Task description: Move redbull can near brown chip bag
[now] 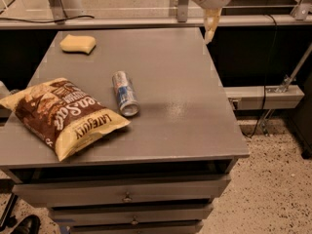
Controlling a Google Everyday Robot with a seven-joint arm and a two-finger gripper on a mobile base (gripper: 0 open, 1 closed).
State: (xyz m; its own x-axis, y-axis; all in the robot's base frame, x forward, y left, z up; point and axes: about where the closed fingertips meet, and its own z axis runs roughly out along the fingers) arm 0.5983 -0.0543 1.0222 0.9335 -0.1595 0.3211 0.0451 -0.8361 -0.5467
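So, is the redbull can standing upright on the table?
No, the redbull can lies on its side beside the brown chip bag, while the open gripper hangs above the far edge of the table.

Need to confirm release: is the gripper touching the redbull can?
Apart. The camera view shows the gripper open above the table's far edge, while the redbull can lies on its side mid-table, bare tabletop between them.
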